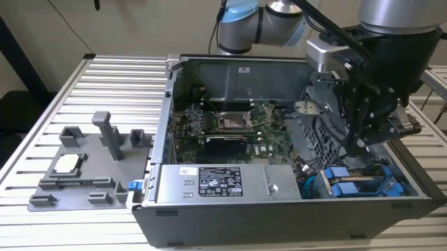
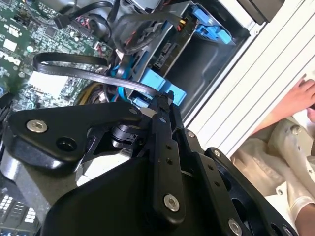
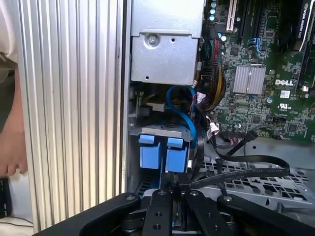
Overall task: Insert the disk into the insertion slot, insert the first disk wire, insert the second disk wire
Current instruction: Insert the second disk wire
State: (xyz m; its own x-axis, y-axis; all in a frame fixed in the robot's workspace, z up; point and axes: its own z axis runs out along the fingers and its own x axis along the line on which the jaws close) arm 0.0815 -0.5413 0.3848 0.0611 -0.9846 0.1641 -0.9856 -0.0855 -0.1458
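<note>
The disk sits in the insertion slot point(image 1: 391, 175) of the grey drive cage at the case's front corner, on the exterior view's right. Its blue bracket tabs point(image 1: 347, 183) point(image 3: 163, 155) point(image 2: 153, 82) face up. My gripper point(image 1: 356, 152) point(image 3: 175, 189) point(image 2: 161, 101) reaches down into the case just above those tabs. Its black fingers are shut on the end of a flat black disk wire point(image 3: 246, 171) point(image 2: 74, 61), which loops away over the perforated cage wall toward the motherboard. A blue wire point(image 3: 184, 113) curls beside the tabs.
The silver labelled power-supply box point(image 1: 223, 184) lies along the case's front wall. The motherboard point(image 1: 227, 125) fills the case floor. A grey printed fixture point(image 1: 91, 162) rests on the slatted table at the exterior view's left. A person's hand point(image 2: 295, 98) point(image 3: 12, 147) is beside the case.
</note>
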